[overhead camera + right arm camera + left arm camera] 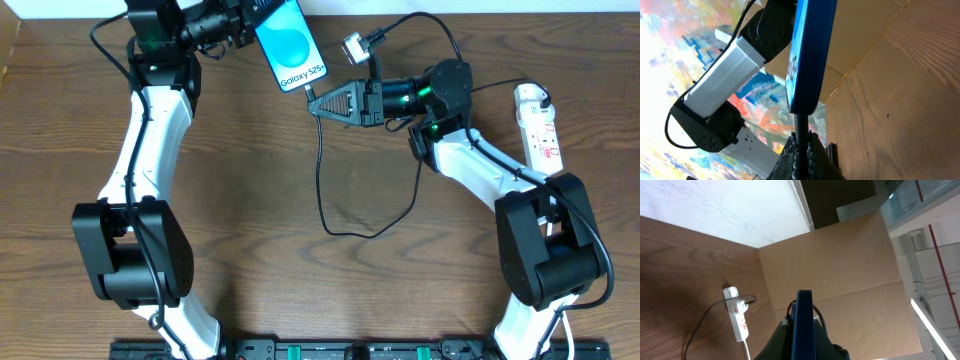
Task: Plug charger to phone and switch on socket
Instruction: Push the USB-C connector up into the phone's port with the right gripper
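My left gripper [255, 32] is shut on the phone [288, 45] and holds it above the table's far edge, its blue screen facing up. In the left wrist view the phone [803, 322] stands edge-on between the fingers. My right gripper [318, 103] is shut on the charger [320, 170] near its connector tip. In the right wrist view the black tip [801, 127] meets the bottom edge of the phone [810, 55]. Whether it is seated I cannot tell. The socket [540, 130] lies at the far right with a white plug [530, 97] in its top end.
The charger's slack loops over the middle of the table [350, 232]. The socket [740, 320] also shows in the left wrist view, beside a cardboard wall [840, 270]. A black rail [330, 350] runs along the table's near edge.
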Controlling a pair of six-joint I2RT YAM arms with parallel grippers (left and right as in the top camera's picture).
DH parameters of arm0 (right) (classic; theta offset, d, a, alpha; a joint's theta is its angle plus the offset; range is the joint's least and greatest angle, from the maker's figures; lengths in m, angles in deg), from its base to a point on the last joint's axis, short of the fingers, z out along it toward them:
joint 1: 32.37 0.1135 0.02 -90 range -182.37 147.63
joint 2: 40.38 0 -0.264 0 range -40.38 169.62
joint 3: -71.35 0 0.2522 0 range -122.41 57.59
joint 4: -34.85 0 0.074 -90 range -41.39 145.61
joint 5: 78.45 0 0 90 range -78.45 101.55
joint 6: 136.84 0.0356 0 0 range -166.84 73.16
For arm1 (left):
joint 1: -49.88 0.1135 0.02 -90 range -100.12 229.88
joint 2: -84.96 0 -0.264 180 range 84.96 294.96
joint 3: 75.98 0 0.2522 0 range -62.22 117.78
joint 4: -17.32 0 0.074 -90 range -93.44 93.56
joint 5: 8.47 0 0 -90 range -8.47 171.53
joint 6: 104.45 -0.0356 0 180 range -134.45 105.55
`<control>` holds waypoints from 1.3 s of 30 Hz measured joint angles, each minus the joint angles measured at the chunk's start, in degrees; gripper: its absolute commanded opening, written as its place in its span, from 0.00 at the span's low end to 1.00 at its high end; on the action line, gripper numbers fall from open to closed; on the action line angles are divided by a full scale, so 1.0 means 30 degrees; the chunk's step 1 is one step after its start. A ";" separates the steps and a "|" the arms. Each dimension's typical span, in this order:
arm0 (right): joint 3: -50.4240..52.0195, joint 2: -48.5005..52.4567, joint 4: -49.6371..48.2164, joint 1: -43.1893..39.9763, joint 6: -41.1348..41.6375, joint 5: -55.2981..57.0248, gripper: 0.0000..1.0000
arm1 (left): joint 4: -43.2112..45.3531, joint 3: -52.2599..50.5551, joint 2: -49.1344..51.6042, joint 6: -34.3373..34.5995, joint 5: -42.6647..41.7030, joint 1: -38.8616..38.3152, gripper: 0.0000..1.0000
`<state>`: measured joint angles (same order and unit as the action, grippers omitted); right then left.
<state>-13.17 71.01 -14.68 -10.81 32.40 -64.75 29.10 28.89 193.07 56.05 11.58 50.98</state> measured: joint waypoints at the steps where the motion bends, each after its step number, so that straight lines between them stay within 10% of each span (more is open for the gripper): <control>1: 0.0000 0.0000 0.0000 0.0000 0.0000 0.0000 0.01 | 0.0000 0.0000 0.0000 0.0000 0.0000 0.0000 0.07; 39: 0.0000 0.0000 0.0109 -0.0022 0.0583 0.0087 0.01 | 0.0015 0.0000 0.0000 -0.1902 -0.0138 -0.0299 0.08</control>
<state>-13.17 71.01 -14.35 -10.87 34.15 -64.48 29.14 28.89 193.07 50.34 11.16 50.08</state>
